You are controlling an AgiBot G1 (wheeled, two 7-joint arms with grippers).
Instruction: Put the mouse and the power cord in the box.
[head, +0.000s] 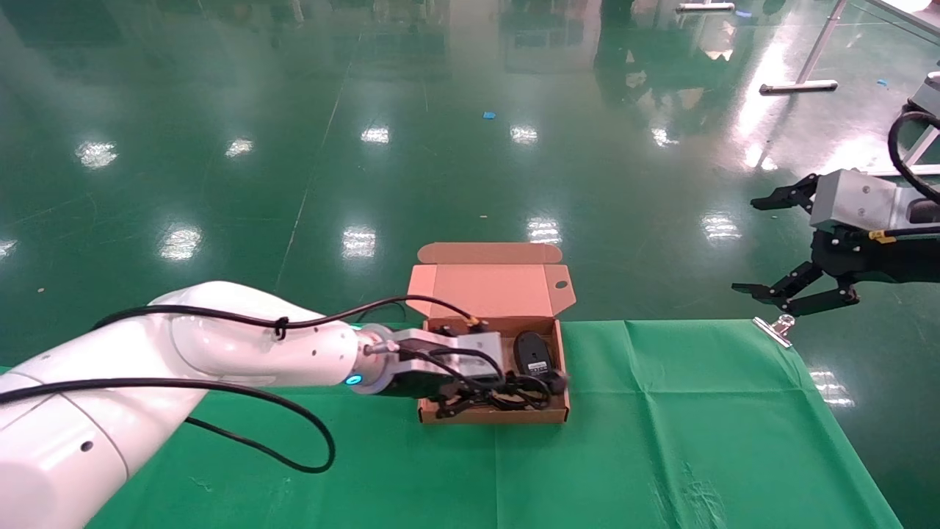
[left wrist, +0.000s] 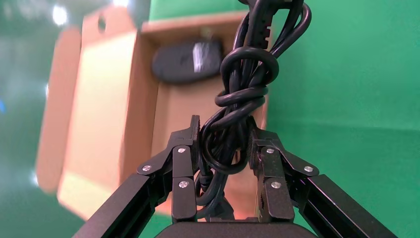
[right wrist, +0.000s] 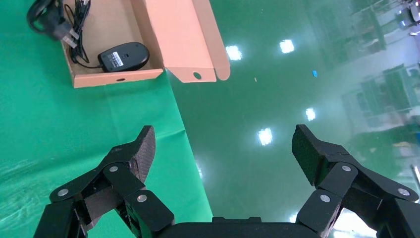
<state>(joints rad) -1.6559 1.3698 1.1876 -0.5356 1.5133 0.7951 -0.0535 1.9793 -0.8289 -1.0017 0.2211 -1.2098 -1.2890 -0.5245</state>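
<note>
Green-clothed table (head: 661, 441), the open box (head: 493, 416) (cardboard, flap back) at its far edge.

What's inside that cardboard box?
The mouse lies inside the box. The left gripper holds the power cord over it, covering part of the floor.

The head view looks down from above; the left wrist view is close, the right far; all show the box (head: 490, 367) (left wrist: 148, 99) (right wrist: 119, 78).
</note>
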